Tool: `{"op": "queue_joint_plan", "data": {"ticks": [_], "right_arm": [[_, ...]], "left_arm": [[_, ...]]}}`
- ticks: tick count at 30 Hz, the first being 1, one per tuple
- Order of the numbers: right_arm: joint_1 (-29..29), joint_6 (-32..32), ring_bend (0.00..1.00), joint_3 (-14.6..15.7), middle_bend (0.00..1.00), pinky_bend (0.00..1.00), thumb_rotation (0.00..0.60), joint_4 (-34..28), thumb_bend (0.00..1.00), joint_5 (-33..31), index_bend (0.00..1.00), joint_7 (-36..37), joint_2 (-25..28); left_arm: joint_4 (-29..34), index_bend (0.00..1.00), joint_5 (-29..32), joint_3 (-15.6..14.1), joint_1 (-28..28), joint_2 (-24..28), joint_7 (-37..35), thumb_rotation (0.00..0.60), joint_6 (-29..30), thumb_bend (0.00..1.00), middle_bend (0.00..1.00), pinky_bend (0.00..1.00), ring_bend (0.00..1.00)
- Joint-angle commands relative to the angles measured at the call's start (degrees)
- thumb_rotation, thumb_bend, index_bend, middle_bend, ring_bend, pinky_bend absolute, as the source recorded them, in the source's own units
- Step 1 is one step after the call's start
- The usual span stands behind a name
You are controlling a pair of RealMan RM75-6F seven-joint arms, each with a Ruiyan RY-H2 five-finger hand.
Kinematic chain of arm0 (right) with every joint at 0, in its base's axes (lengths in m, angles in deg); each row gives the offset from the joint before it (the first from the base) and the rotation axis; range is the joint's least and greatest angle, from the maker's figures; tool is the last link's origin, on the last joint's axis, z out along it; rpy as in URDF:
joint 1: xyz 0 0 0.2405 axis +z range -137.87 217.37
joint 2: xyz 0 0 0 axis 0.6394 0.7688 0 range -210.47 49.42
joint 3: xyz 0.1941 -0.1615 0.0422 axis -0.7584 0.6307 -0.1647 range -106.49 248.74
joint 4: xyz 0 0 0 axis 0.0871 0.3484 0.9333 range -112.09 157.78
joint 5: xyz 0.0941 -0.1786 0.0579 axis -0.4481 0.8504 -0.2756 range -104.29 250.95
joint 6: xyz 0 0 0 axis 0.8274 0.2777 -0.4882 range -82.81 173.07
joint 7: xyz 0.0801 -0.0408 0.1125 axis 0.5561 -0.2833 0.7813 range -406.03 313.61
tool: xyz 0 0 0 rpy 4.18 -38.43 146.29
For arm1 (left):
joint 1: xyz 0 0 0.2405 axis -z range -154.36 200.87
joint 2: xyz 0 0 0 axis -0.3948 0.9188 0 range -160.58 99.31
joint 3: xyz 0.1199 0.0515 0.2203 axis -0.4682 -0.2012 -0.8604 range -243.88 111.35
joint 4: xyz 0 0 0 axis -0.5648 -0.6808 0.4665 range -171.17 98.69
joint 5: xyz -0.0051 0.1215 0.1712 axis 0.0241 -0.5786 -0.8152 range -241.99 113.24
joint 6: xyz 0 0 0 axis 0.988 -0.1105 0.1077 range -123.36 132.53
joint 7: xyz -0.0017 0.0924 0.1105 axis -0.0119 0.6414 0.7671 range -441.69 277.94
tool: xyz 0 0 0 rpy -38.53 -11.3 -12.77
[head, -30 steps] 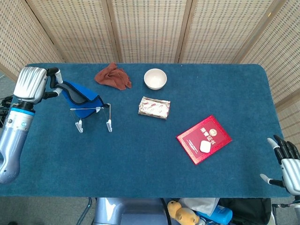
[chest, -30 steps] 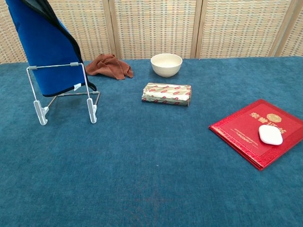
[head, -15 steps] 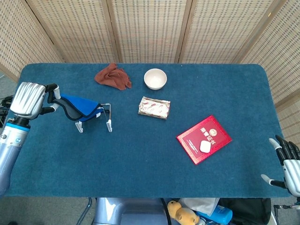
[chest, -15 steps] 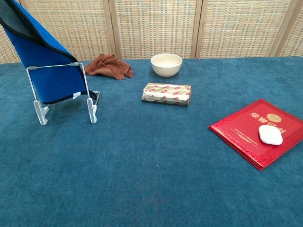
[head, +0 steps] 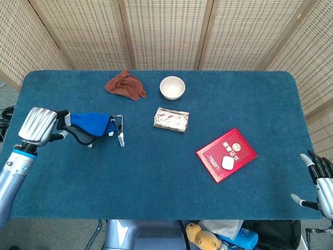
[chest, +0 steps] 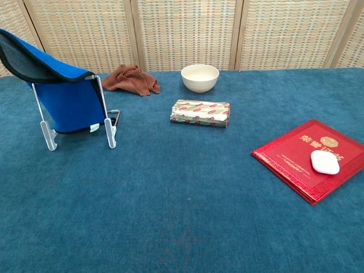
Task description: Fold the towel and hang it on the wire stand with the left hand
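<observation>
The blue table (head: 156, 166) spreads out ahead of my fingers. My left hand (head: 39, 126) is well above it near its left edge, and the fingertips (head: 63, 115) pinch the near end of the blue towel (head: 91, 125), which is folded and draped over the top bar of the wire stand (chest: 108, 133). The towel's long axis runs straight away from my fingertips toward the middle of the table; in the chest view one part hangs down inside the stand and the free end arches back toward my hand. Far off to the right of my left fingers, at the table's near corner, my right hand (head: 321, 179) holds nothing, its fingers spread apart. Beyond the stand from my left hand lie a red booklet (head: 226, 154) with a white pad (head: 227, 163) on it, a wrapped packet (head: 171, 119), a brown cloth (head: 125, 85), and a white bowl (head: 172, 87).
</observation>
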Motion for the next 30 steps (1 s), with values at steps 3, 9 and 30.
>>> {"op": "queue_joint_plan", "data": {"ticks": [3, 9, 30], "right_arm": [[-0.08, -0.16, 0.00, 0.04, 0.00, 0.00, 0.600, 0.05, 0.00, 0.10, 0.00, 0.15, 0.03], [-0.11, -0.23, 0.00, 0.03, 0.00, 0.00, 0.600, 0.02, 0.00, 0.11, 0.00, 0.50, 0.16], [-0.23, -0.50, 0.00, 0.34, 0.00, 0.00, 0.600, -0.32, 0.00, 0.83, 0.00, 0.09, 0.28]], "left_arm": [[-0.50, 0.71, -2.39, -1.75, -0.67, -1.49, 0.87, 0.600, 0.49, 0.67, 0.77, 0.82, 0.81], [-0.80, 0.71, -6.45, -4.60, -1.94, -3.06, 6.03, 0.600, 2.27, 0.68, 0.77, 0.82, 0.81], [-9.37, 0.00, -14.68, -11.46, -3.56, -5.49, -0.03, 0.407, 1.28, 0.00, 0.00, 0.14, 0.00]]}}
